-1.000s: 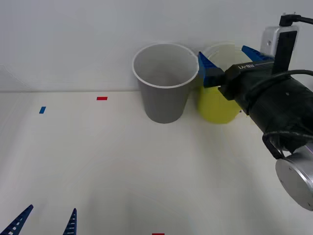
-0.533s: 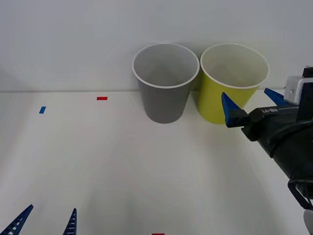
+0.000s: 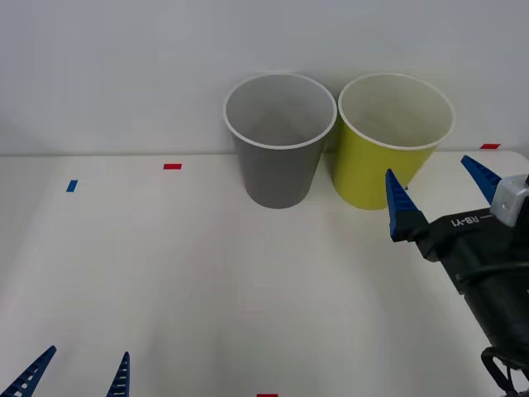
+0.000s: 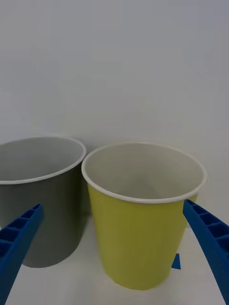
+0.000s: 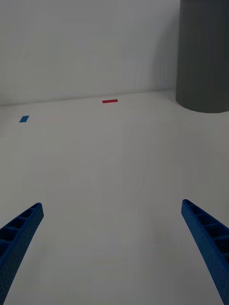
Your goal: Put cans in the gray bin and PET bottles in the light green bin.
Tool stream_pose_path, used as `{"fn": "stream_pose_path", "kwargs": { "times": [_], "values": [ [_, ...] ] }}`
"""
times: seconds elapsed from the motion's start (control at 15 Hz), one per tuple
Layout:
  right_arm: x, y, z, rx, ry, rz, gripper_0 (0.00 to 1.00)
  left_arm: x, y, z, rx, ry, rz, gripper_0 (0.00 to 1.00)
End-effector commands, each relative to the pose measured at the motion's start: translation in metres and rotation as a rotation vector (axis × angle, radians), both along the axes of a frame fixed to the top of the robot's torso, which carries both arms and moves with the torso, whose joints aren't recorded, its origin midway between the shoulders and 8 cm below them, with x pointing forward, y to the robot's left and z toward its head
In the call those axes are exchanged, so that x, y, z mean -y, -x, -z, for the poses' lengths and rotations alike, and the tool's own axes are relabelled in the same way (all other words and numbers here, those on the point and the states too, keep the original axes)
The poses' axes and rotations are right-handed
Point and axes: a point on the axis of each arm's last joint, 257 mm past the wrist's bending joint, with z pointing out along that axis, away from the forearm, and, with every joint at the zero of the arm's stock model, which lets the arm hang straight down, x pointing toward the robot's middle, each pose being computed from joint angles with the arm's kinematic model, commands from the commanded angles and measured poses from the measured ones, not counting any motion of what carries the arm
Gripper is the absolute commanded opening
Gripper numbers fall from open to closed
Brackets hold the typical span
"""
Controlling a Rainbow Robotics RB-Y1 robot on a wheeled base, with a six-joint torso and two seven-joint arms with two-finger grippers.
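Blue ribbed fingers of the left pincer (image 3: pixel 78 376) sit spread and empty at the near left edge of the white desk (image 3: pixel 165 273). Farther in on the right, the right pincer (image 3: pixel 436 194) hangs spread wide, gripping nothing, just in front of the tall tapered yellow-green plastic bin (image 3: pixel 387 136) with a white rim. Touching that bin's left side stands the like-sized tapered gray plastic bin (image 3: pixel 278 136). Both bins stand upright against the pale wall (image 3: pixel 124 66).

Bright, even light; soft shadows
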Motion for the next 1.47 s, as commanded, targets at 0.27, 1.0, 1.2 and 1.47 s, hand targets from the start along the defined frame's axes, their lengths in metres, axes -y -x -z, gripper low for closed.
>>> {"fn": "stream_pose_path", "kwargs": {
  "times": [0.27, 1.0, 1.2, 1.47],
  "values": [
    [0.025, 0.047, 0.078, -0.098, 0.019, 0.110, 1.00, 0.000, 0.000, 0.000, 0.000, 0.000, 0.000, 1.00],
    [0.053, 0.130, 0.152, -0.131, -0.058, 0.145, 1.00, 0.000, 0.000, 0.000, 0.000, 0.000, 0.000, 1.00],
    [0.054, 0.146, 0.163, -0.173, -0.067, 0.156, 1.00, 0.000, 0.000, 0.000, 0.000, 0.000, 0.000, 1.00],
    [0.058, 0.155, 0.167, -0.194, -0.079, 0.157, 1.00, 0.000, 0.000, 0.000, 0.000, 0.000, 0.000, 1.00]
  ]
}}
